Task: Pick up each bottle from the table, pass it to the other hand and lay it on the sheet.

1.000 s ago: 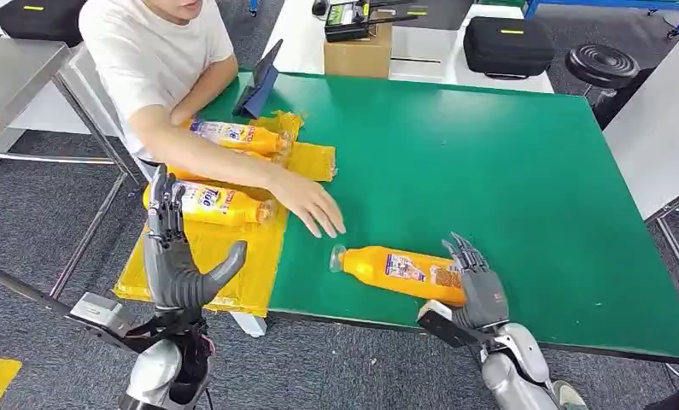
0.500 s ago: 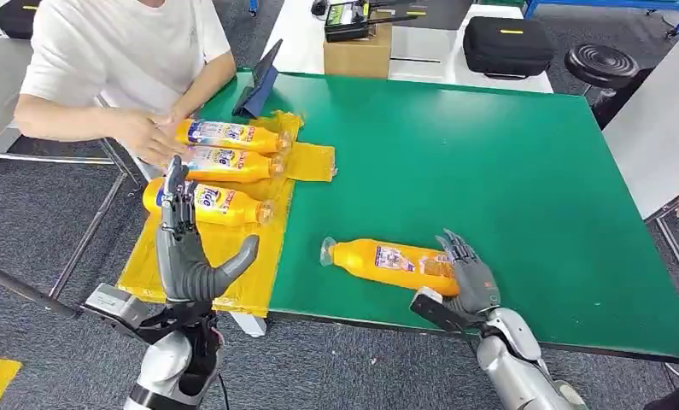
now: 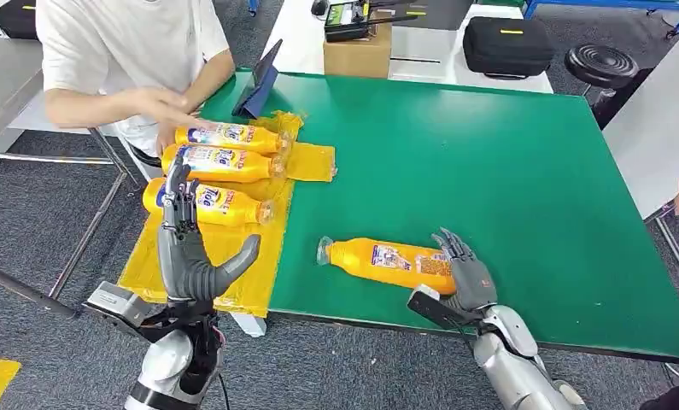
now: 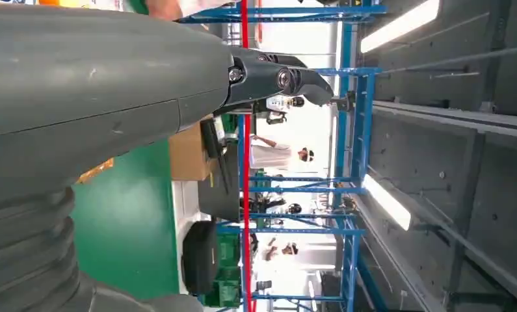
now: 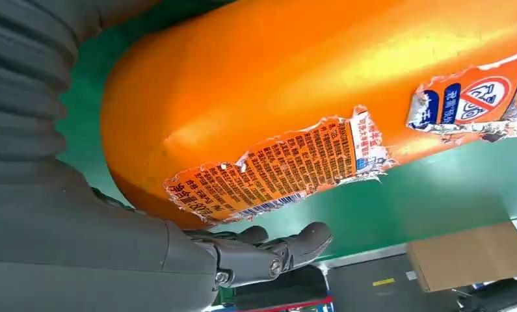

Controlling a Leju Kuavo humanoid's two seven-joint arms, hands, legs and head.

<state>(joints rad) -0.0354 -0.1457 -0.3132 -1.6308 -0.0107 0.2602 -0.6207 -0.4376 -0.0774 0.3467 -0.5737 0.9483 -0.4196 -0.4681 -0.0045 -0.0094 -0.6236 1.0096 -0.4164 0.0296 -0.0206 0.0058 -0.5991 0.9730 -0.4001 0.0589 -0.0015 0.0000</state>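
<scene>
Lying on its side on the flat green table [image 3: 506, 171], near the front edge: an orange plastic bottle with a torn label [image 3: 385, 263]. Resting against its bottom end with fingers spread, not gripping: the grey right hand [image 3: 465, 275]. Standing up over the crinkly yellow sheet [image 3: 225, 248], fingers apart and holding nothing: the grey left hand [image 3: 189, 248]. Lying on that sheet: three more orange bottles [image 3: 220, 162]. Reaching over them: a person's hand [image 3: 166, 109].

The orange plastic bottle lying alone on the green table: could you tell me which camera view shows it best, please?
The head view: the orange plastic bottle appears whole, lying on the green table with the right hand at its base. The right wrist view shows its base and torn label close up. The left wrist view looks elsewhere.
</scene>
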